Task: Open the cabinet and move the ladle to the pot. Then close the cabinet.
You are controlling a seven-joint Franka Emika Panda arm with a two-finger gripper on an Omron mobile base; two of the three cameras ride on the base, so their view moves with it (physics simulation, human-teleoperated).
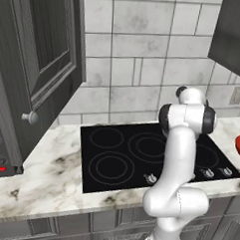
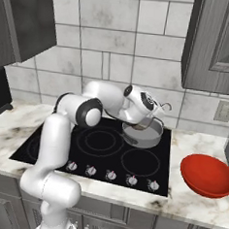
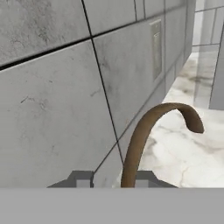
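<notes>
The fingers [image 3: 109, 178] are standing partly apart, with the curved brown handle of the ladle [image 3: 144, 131] rising between them, closer to one fingertip; whether they are pressing on it or have let go cannot be told. In the hand view the handle is arching up and hooking over in front of the grey tiled wall [image 3: 52, 96].

In the right base view the gripper [image 2: 153, 112] is hovering just above the silver pot [image 2: 143, 133], which is sitting on the back right burner of the black cooktop [image 2: 50, 145], near the wall. The ladle's thin end [image 2: 164, 107] is curling up beside the hand, and its lower part is reaching down toward the pot's rim.

A red bowl [image 2: 206, 175] is resting on the marble tabletop [image 2: 187, 202] by its right front edge, well apart from the pot.

In the left base view the cabinet [image 1: 40, 63] door is standing swung open over the tabletop's left end, its round silver knob [image 1: 30, 118] facing out.
</notes>
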